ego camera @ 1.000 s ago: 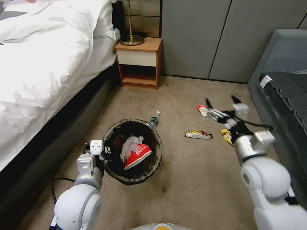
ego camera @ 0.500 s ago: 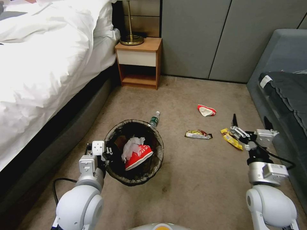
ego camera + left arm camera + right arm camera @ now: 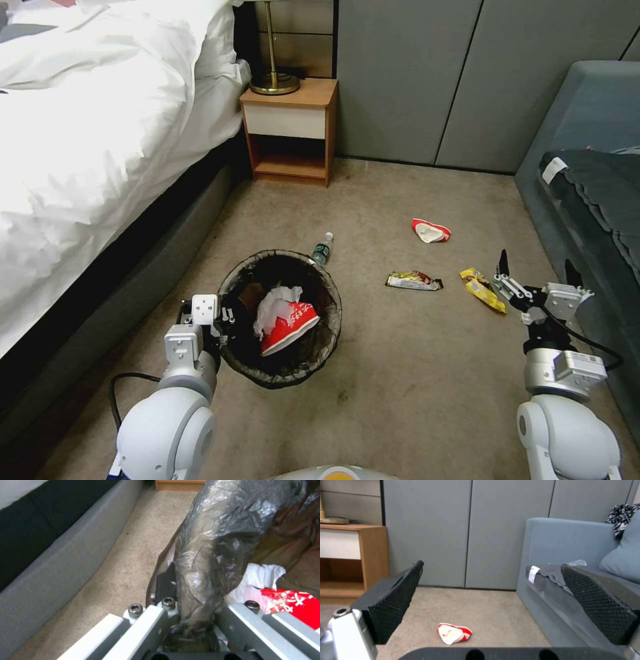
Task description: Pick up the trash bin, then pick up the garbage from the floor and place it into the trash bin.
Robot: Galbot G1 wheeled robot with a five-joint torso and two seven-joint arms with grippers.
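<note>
- the trash bin (image 3: 280, 373) sits low in front of the robot's left side, its dark bag (image 3: 216, 542) folded over the rim, a red-and-white crumpled cup (image 3: 287, 325) and white tissue (image 3: 273, 301) inside.
- the left gripper (image 3: 223, 319) is at the bin's near-left rim; in the left wrist view its fingers (image 3: 146, 627) are clamped on the bagged rim, one inside and one outside.
- the left arm reaches forward and down, wrist close to the bed base (image 3: 133, 267).
- on the carpet (image 3: 400, 400) to the right: a snack wrapper (image 3: 413, 281), a yellow wrapper (image 3: 483, 289), and farther off a crushed red-and-white cup (image 3: 431, 231); a small bottle (image 3: 323, 248) lies just behind the bin.
- the right gripper (image 3: 535, 271) hovers well above the yellow wrapper, fingers spread wide apart and holding nothing, pointing toward the wall.
- the right arm is bent up near the grey sofa (image 3: 587, 200); open carpet lies between bin and wrappers, with the nightstand (image 3: 290, 130) well back.
</note>
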